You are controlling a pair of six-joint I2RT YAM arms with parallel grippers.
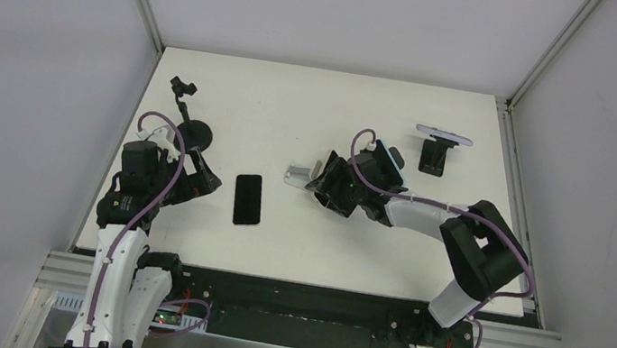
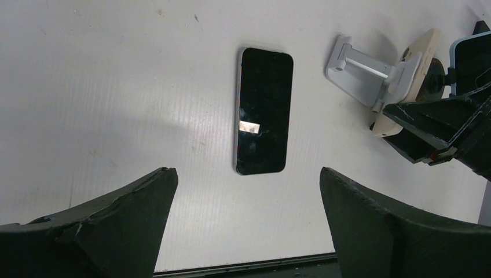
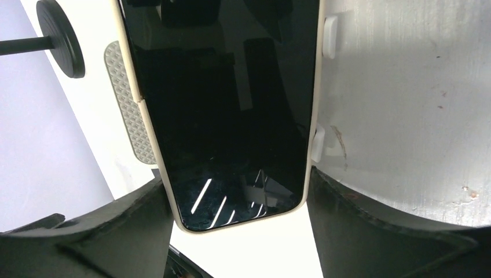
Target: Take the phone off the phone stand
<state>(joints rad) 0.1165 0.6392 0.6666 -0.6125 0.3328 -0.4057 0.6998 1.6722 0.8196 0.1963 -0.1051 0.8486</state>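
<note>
With right gripper [image 3: 237,200] clamped on both long edges of the phone [image 3: 223,104], likely needed to lift straight clear of the phone stand [image 2: 362,62].

Even overhead light washes the white table [image 1: 340,115], shadows soft. Glare streaks the cream-cased phone [image 3: 226,116] inside the right gripper [image 3: 237,185]; a bright patch glints on the black phone [image 2: 263,110] ahead of the left gripper [image 2: 246,171], whose close fingers [image 2: 116,226] look dark and soft.
</note>
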